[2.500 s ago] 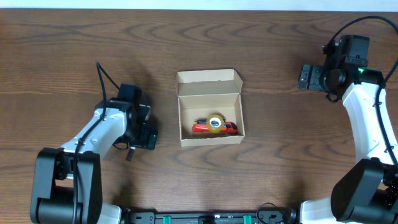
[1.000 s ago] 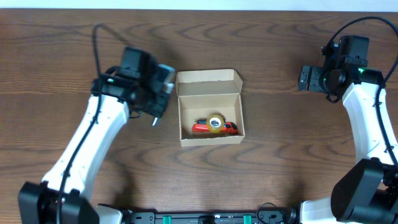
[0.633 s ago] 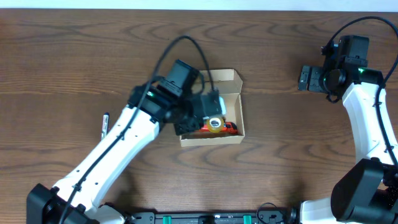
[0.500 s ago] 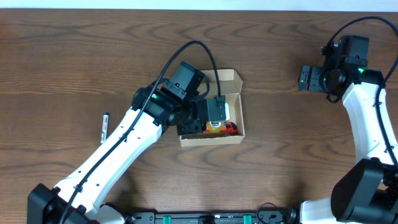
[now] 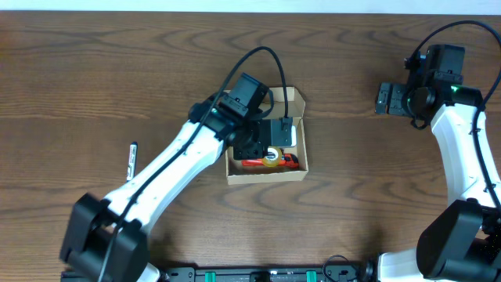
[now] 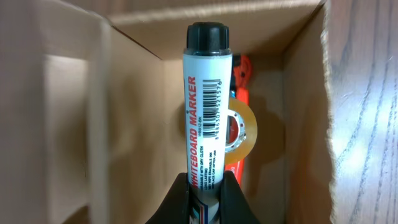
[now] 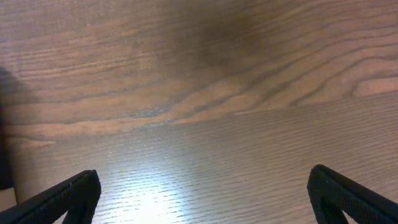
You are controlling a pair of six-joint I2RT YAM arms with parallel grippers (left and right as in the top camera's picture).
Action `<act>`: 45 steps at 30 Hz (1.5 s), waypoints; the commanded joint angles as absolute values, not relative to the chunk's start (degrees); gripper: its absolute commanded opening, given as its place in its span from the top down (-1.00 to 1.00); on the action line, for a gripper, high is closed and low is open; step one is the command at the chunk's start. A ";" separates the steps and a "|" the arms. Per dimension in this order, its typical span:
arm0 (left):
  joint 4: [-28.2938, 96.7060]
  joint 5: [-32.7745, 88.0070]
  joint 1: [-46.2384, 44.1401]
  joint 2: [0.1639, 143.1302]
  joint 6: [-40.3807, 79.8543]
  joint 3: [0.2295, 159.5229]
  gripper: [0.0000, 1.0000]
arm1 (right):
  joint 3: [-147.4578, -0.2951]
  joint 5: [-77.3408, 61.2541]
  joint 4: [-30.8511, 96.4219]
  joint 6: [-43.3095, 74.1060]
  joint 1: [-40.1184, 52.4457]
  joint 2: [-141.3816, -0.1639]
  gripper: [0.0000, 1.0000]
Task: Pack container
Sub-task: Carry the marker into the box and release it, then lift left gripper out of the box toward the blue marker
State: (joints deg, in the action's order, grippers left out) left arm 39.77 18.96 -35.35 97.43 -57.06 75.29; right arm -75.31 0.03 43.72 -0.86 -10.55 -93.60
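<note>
Left pincer (image 6: 205, 186) clamps the marker (image 6: 207, 106), box (image 6: 134, 124) and tape (image 6: 247, 134) just beneath; right pincer (image 7: 205, 190) gapes wide, holding nothing.

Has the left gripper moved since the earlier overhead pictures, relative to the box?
Yes. The left gripper, shut on a whiteboard marker, swept rightward from well left of the container to over its open interior.

Dark wood-grain table (image 5: 376, 196), with one slim white pen-like stick (image 5: 130, 156) lying alone near its left side. Whiteboard marker (image 6: 206, 106), white barrel with red lettering, a barcode and a black cap. Roll of clear yellowish tape (image 6: 239, 134) resting against an orange-red hand tool (image 6: 241, 71), its type not discernible.
</note>
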 commanded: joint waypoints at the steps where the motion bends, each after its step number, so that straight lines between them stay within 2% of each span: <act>1: 39.79 19.57 -35.29 100.38 -56.95 75.55 0.88 | -75.83 0.64 43.48 -1.78 -10.85 -94.02 -0.99; 14: 42.13 19.55 -35.29 109.51 -56.53 75.55 0.88 | -75.83 0.62 43.24 -1.78 -10.85 -94.02 -0.98; 15: 42.13 19.53 -35.31 109.67 -56.51 75.55 0.84 | -75.83 0.62 43.27 -1.78 -10.85 -94.02 -0.99; 18: 41.93 19.49 -35.29 109.65 -55.05 75.55 0.37 | -75.83 0.62 43.31 -1.78 -10.85 -94.02 -0.99; 20: 42.09 19.49 -35.29 109.65 -55.05 75.55 0.27 | -75.83 0.60 43.31 -1.78 -10.85 -94.02 -0.98; 22: 42.09 19.42 -35.31 109.60 -54.74 75.64 -0.04 | -75.83 0.62 43.31 -1.78 -10.85 -94.02 -0.99; 27: 43.86 18.90 -35.31 108.44 -53.08 78.81 -0.15 | -75.83 0.60 43.29 -1.78 -10.85 -94.02 -0.98; 34: 53.82 13.98 -35.27 105.38 -45.36 89.03 -0.11 | -75.83 0.62 43.31 -1.80 -10.85 -94.02 -0.99; 35: 55.70 11.86 -35.24 104.99 -42.26 90.76 -0.19 | -75.83 0.62 43.31 -1.80 -10.85 -94.02 -0.98; 38: 62.04 3.07 -34.72 103.90 -29.39 96.14 -0.90 | -75.83 0.62 43.31 -1.80 -10.85 -94.02 -0.98; 39: 64.53 1.06 -34.13 103.77 -26.13 97.89 -0.95 | -75.83 0.62 43.33 -1.80 -10.85 -94.02 -0.99; 43: 74.00 -0.43 -28.84 103.20 -19.09 103.22 -0.90 | -75.83 0.60 43.35 -1.78 -10.83 -94.02 -0.99; 45: 75.99 -0.64 -24.40 101.82 -14.59 103.53 -0.96 | -75.83 0.60 43.35 -1.78 -10.85 -94.02 -0.99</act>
State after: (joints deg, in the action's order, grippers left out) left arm 74.46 3.36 -29.32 103.35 -24.93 102.30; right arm -75.31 0.03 43.46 -0.89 -10.55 -93.60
